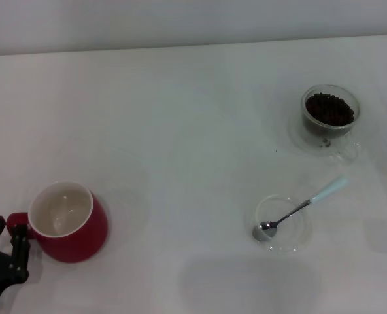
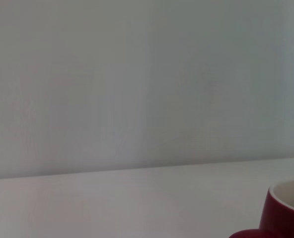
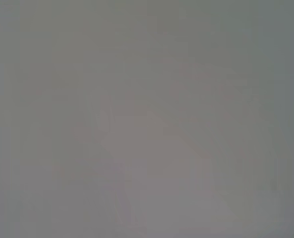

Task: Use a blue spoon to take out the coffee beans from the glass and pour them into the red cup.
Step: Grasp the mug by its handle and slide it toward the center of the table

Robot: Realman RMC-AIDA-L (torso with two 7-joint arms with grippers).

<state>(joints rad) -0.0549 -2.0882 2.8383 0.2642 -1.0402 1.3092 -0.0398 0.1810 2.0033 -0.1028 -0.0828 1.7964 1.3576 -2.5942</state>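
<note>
At the near left corner of the white tabletop (image 1: 180, 131) the left hand (image 1: 5, 243) is seen, black, with its two fingers (image 1: 20, 245) on either side of the red loop handle of the red cup (image 1: 68, 222); the handle lies between them, but I cannot tell if they press it or are only around it. The red cup stands upright just beside this hand, and its white inside holds nothing. In the left wrist view only a small part of the red cup (image 2: 285, 210) shows at the edge, with the tabletop and a plain wall behind. Well apart to the right, near the front, a flat clear dish (image 1: 284, 224) lies on the tabletop. The blue spoon (image 1: 300, 209) rests in it: the metal bowl is inside the dish and the pale blue handle end goes out over the rim, pointing away to the far right. Farther back on the right stands the glass (image 1: 330, 116), upright, with its clear handle toward the front. The coffee beans (image 1: 331, 108) fill it as a dark heap. The right hand is not seen in any view; the right wrist view shows only a plain grey surface.
</note>
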